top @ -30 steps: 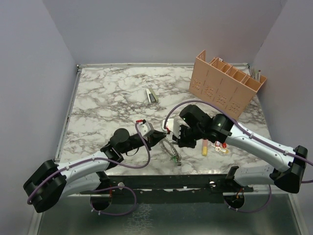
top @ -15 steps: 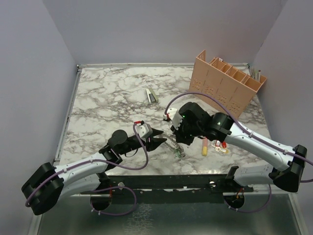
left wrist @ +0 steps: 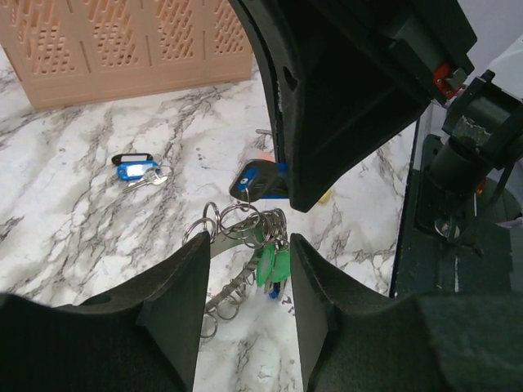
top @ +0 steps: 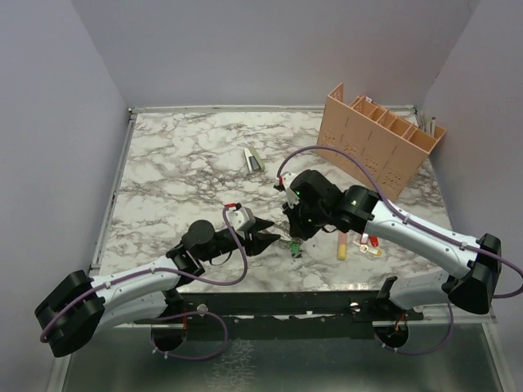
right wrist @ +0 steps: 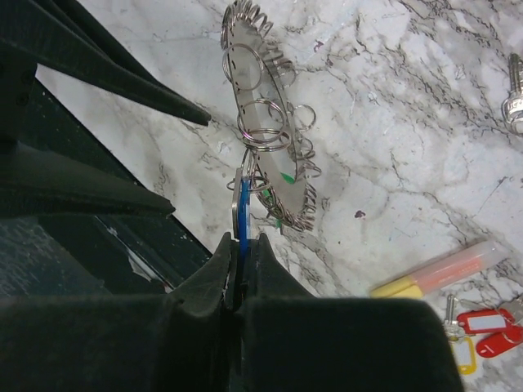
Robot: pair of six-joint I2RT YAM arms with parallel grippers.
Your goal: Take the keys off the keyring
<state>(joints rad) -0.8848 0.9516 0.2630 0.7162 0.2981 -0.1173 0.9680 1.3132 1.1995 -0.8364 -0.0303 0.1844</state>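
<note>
Right tool (right wrist: 241, 247) pinches one key (right wrist: 242, 214) on one keyring (right wrist: 260, 153).

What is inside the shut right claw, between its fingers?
The right claw pinches a blue key head edge-on, and the keyring is linked to it. The rest of the key is hidden in the claw.
</note>
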